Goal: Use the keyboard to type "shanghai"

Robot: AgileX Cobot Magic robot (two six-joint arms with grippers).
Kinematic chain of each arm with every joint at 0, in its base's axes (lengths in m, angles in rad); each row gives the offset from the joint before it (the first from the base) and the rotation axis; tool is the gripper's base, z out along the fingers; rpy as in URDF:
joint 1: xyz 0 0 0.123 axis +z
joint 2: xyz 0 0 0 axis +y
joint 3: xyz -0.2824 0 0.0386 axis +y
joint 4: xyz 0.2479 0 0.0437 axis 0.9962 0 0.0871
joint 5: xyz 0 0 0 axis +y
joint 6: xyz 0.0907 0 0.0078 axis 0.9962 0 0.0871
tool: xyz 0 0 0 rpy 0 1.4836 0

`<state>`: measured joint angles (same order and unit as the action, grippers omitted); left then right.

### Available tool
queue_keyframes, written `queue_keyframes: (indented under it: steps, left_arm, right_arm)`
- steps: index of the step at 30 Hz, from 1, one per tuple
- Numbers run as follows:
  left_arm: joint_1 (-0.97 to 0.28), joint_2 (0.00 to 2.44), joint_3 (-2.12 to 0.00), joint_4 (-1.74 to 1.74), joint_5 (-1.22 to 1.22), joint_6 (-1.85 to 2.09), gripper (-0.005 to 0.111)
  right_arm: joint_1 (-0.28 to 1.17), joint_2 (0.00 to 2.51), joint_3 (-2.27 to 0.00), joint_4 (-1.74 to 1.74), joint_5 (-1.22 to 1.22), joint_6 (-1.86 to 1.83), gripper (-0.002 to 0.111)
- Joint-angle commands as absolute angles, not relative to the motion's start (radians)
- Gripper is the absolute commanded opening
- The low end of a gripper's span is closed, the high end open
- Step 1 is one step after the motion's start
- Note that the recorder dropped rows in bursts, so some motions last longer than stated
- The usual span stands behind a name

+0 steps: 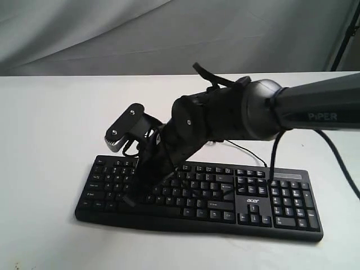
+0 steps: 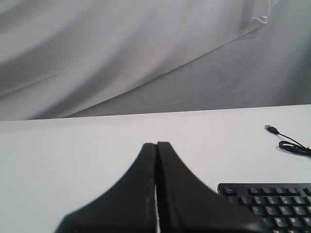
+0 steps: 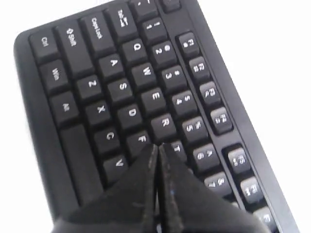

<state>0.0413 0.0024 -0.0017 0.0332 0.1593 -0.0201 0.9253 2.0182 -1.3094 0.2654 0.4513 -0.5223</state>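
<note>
The black keyboard with white legends and an acer logo lies on the white table, its long side toward the front edge. My right arm reaches across from the right, and its gripper comes down on the keyboard's left half. In the right wrist view the right gripper is shut with nothing in it, its tips just over the keys between F and T. My left gripper is also shut and empty, hovering over bare table beside a corner of the keyboard. The left gripper is out of the exterior view.
The keyboard's thin black cable runs off behind it, and its USB plug lies loose on the table. A grey cloth backdrop hangs behind the white table.
</note>
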Motion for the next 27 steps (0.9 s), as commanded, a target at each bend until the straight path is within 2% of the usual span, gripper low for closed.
queue_keyframes:
  steps: [1, 21, 27]
  left_arm:
    - [0.035, 0.0, 0.0, 0.033, 0.153, -0.023, 0.0]
    - [0.035, 0.0, 0.0, 0.033, 0.153, -0.023, 0.0]
    - [0.035, 0.0, 0.0, 0.033, 0.153, -0.023, 0.0]
  right_arm:
    - [0.917, 2.073, -1.363, 0.254, 0.482, -0.534, 0.0]
    - [0.917, 2.121, -1.363, 0.271, 0.495, -0.541, 0.0]
    - [0.917, 2.062, -1.363, 0.25, 0.509, -0.538, 0.0]
